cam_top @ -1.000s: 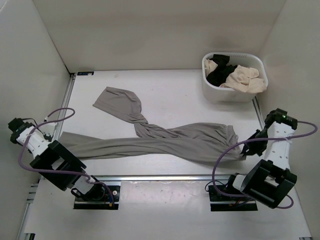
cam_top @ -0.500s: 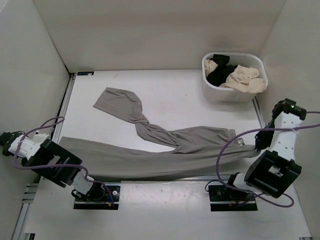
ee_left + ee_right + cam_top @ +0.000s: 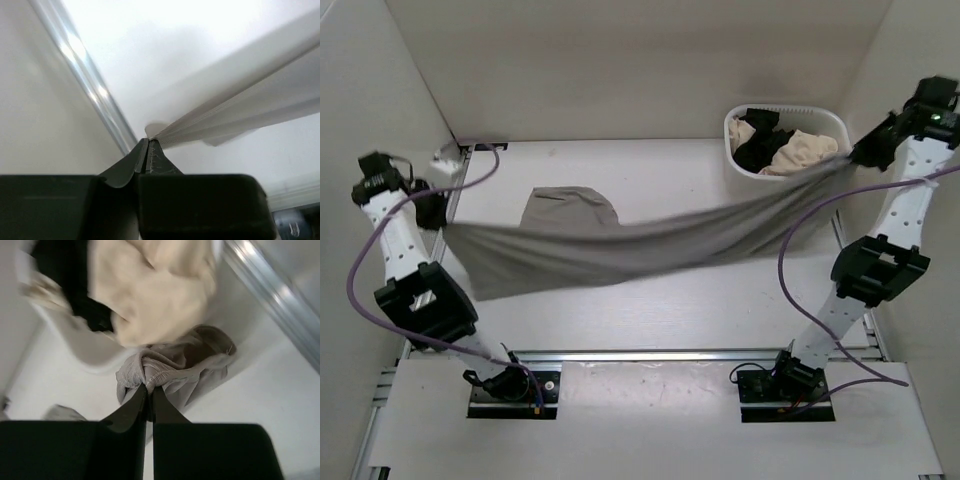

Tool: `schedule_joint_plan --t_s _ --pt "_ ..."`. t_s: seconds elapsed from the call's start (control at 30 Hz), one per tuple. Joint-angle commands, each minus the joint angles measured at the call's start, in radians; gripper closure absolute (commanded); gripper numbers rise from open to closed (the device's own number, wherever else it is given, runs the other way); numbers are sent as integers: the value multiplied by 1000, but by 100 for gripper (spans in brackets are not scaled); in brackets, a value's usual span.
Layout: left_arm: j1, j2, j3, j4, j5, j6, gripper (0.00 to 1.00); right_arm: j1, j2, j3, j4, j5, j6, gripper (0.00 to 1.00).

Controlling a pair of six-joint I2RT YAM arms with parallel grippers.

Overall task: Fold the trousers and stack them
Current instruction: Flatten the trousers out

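Spread-out step, seemingly: long grey fabric trousers (image 3: 620, 250) hung taut over white counter (image 3: 670, 320), 9 to 2 o'clock, left fingers (image 3: 127, 170) and right fingers (image 3: 125, 415) clamped on opposite ends; next, probably lowering flat for folding.

Setting: robotics lab test cell. Evidence: white table (image 3: 670, 315) boxed in by plain white panels (image 3: 640, 70); metal rail (image 3: 650, 354) along its near edge; left arm (image 3: 402, 235) and right arm (image 3: 917, 180) mounted there; loose purple cables (image 3: 781, 258); laundry basket (image 3: 748, 182).
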Motion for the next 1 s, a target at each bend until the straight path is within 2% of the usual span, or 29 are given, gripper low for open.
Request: schedule_joint_plan --t_s 0.0,0.03,0.07,0.13,0.2,0.27,0.33,0.37,0.4,0.5,0.73,0.83,0.97 --pt "-29 100 294 67 123 -310 86 -63 16 291 7 -113 45 100" --pt "-29 132 451 67 124 -346 86 -75 -7 275 28 -147 63 100" --pt "-29 184 514 67 110 -372 86 -88 -37 153 98 -181 77 100" --pt "-29 212 594 67 70 -395 86 -124 -144 8 161 -241 86 100" --pt "-29 212 577 67 47 -377 86 -170 -203 -148 175 -241 71 100" --pt "-29 180 469 67 29 -333 86 -223 -275 -259 159 -276 57 100" --pt "-29 143 366 78 6 -281 86 -324 -344 -464 148 -331 31 100" --pt "-29 107 261 93 -7 -264 86 -354 -366 -530 125 -347 31 100" --pt "-29 86 211 93 -21 -247 86 -374 -399 -634 125 -327 31 100" --pt "-16 8 58 93 -96 -179 86 -384 -450 -756 116 -316 22 100" --pt "87 -177 -206 102 -208 -29 86 -384 -461 -776 21 -57 -13 100" --pt "159 -197 -326 118 -228 22 86 -416 -452 -836 21 -36 -13 100" --pt "238 -187 -400 142 -252 59 86 -459 -441 -922 21 3 -13 100"
